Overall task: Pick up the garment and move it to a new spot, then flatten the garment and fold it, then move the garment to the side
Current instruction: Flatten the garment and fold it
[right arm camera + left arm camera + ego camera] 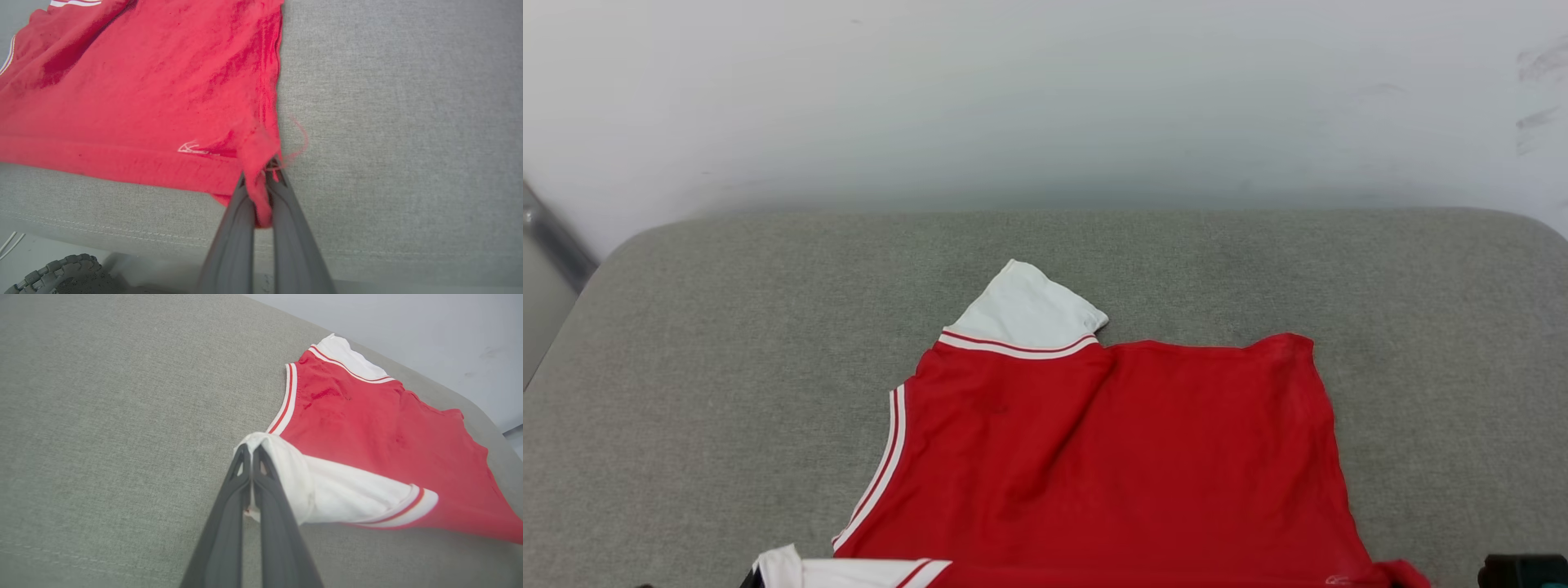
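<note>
Near left: left gripper (251, 451), fingers pressed together on the bunched edge of a white sleeve (351, 494).

Centre: garment (1135, 457) spread red side up, mostly flat on the grey cushion (686, 367). Far sleeve (1025, 314) pointing away, and a shallow ridge down the left half.

Near right: right gripper (261, 179), fingers closed tight on the red hem corner, with a loose thread (300, 143) just beside.

Judged: both near corners pinched so as to pull the cloth evenly and keep it taut. Flattening in hand, fold not yet begun.

The left claw (251, 448) had two long, slim, dark grey fingers (226, 510) with triangular cut-outs near their tips, and the right claw (261, 173) looked alike but paler.
</note>
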Tool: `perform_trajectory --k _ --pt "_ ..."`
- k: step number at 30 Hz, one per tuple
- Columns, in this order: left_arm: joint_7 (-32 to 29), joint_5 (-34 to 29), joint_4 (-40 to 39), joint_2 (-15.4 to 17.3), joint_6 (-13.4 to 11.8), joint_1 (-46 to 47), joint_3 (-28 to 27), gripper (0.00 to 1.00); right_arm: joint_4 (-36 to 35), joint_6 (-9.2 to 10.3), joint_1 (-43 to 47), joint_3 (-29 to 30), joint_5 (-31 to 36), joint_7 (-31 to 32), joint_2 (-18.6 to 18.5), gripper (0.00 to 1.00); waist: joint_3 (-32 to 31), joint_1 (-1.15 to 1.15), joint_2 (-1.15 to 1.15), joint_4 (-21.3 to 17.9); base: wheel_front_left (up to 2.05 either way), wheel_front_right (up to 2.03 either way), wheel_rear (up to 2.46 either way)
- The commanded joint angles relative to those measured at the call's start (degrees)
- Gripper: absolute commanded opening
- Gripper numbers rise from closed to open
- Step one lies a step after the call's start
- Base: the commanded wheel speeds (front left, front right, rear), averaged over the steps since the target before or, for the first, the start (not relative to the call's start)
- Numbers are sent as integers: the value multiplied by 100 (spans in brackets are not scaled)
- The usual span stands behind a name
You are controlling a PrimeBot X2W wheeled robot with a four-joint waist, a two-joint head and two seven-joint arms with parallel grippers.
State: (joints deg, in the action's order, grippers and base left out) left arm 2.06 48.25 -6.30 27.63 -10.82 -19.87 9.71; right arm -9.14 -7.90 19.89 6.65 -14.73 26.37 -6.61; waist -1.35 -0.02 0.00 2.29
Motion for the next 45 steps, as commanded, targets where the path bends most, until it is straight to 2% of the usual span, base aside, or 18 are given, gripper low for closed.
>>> perform_trajectory --k 1,7,12,21,27,28,29,30,31,37,38,42,45 --pt "2 -48 -39 70 -80 116 -61 0 -74 75 -52 66 62 49 -13 0 9 2 0 -19 0 0 0" --pt "-123 -242 32 35 96 801 254 0 -28 48 -581 -182 150 138 -87 0 137 2 0 -52 0 0 0" --pt "-200 -391 340 -19 305 1529 497 0 267 47 -1250 -375 178 74 -231 0 556 2 0 -63 0 0 0" --pt "-157 -484 1358 -236 787 2579 834 0 1312 45 -2283 -823 131 -165 -460 0 1213 2 0 -79 0 0 0" --pt "-348 -392 2093 -400 1131 2956 1101 0 2106 45 -2625 -1063 119 -420 -509 0 1345 2 0 -104 0 0 0" --pt "-382 -379 2171 -420 1176 2997 1135 0 2219 46 -2639 -1097 85 -454 -505 10 1342 2 0 -104 0 0 0" --pt "-385 -386 2249 -429 1200 3035 1149 19 2312 45 -2642 -1130 70 -502 -506 32 1337 2 0 -105 0 0 0" --pt "-374 -387 2318 -451 1225 3071 1167 56 2375 45 -2656 -1160 63 -579 -520 49 1322 2 0 -106 0 0 0" --pt "-323 -398 2365 -468 1214 3111 1159 100 2413 46 -2663 -1174 24 -683 -514 100 1297 2 0 -110 0 0 0" --pt "-119 -414 2529 -416 1117 3107 1027 100 2201 44 -2482 -1076 -59 -1681 -435 100 991 2 0 -133 0 0 0" --pt "-119 -414 2529 -416 1117 3107 1027 100 2201 44 -2482 -1076 -59 -1681 -435 100 991 2 0 -133 0 0 0" --pt "-176 -398 2429 -211 984 2983 896 100 1883 44 -2282 -910 98 -2240 -325 100 734 2 0 -170 0 0 0" --pt "-398 -350 2183 -3 844 2852 821 100 1627 43 -2119 -809 214 -2437 -190 100 564 2 0 -212 0 0 0"
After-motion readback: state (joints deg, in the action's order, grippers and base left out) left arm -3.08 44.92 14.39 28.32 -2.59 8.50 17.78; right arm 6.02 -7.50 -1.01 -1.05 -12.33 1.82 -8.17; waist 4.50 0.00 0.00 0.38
